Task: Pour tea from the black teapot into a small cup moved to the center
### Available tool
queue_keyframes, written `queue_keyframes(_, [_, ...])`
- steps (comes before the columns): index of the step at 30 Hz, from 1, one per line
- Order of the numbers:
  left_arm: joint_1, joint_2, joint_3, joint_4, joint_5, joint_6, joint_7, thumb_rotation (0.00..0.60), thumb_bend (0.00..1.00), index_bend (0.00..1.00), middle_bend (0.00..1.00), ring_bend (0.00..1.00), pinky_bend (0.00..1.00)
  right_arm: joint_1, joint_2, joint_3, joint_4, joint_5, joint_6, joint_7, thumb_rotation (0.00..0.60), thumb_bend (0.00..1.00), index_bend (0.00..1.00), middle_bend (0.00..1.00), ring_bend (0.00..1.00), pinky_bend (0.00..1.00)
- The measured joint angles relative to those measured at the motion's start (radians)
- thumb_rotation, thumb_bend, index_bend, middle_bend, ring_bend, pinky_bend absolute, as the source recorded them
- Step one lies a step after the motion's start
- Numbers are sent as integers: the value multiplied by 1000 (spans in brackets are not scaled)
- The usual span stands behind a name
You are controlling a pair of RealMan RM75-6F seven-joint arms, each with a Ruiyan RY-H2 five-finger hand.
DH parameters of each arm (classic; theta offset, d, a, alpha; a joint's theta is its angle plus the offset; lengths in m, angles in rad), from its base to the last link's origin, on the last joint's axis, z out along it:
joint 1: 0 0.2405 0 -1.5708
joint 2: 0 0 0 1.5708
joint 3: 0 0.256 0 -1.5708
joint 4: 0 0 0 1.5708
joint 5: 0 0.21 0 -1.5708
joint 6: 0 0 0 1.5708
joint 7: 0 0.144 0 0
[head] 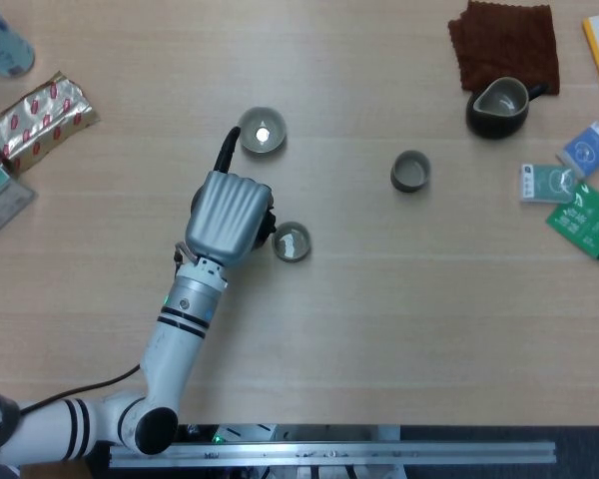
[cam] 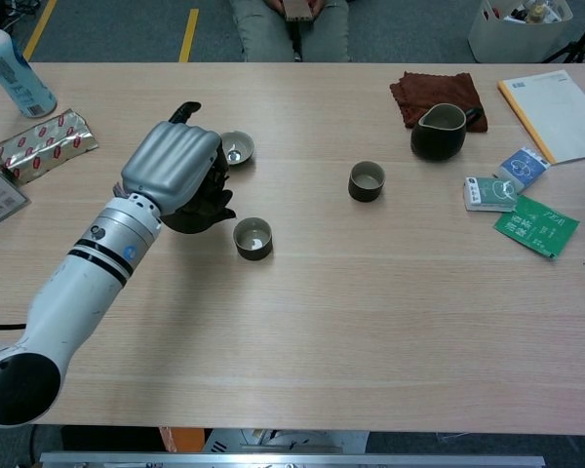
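Note:
The black teapot (head: 499, 107) (cam: 439, 132) stands at the far right by a brown cloth. Three small cups are on the table: one at the far left (head: 262, 130) (cam: 233, 147), one nearer (head: 291, 241) (cam: 253, 238), and one toward the centre (head: 410, 171) (cam: 367, 180). My left hand (head: 228, 215) (cam: 178, 172) hovers just left of the nearer cup, its dark fingers curved downward and close to the cup's rim. Its little finger points toward the far-left cup. The hand holds nothing. My right hand shows in neither view.
A brown cloth (head: 505, 42) lies behind the teapot. Tea packets (head: 579, 190) and a yellow-edged notebook (cam: 558, 112) sit at the right edge. A foil packet (head: 40, 112) and a bottle (cam: 15, 70) are at the far left.

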Motion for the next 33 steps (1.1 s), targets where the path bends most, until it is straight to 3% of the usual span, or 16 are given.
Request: queue_keyframes(33, [9,-49,45,15,84,39,120,600,328,923,973,787,47,-39,3,27,17,-31,0,56,600,202,177,155,3,74])
